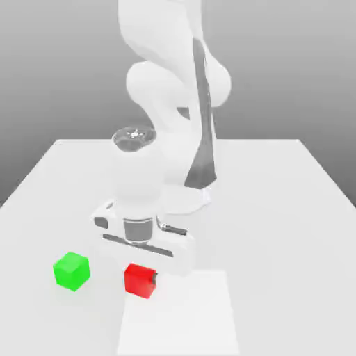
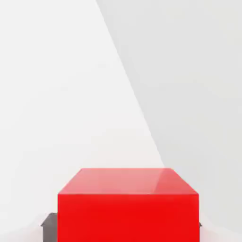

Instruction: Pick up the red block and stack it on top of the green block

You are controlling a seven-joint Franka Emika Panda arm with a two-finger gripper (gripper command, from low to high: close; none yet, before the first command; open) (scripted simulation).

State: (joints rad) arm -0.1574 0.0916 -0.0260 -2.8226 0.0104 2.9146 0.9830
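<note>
Nearest the hand view's camera is the red block [image 2: 128,217]; the exterior view puts it low, just left of the centre line. Over it the white arm [image 1: 177,97] comes down from the upper middle, its hand [image 1: 146,240] upright, pointing down at the lower middle. The green block [image 1: 71,271] sits on the pale table [image 1: 292,229] at lower left, apart from the red one. A whiter patch [image 1: 181,320] lies bottom centre. The red block is at the gripper [image 1: 141,279], but whether it's spread or pinching, I cannot tell.
</note>
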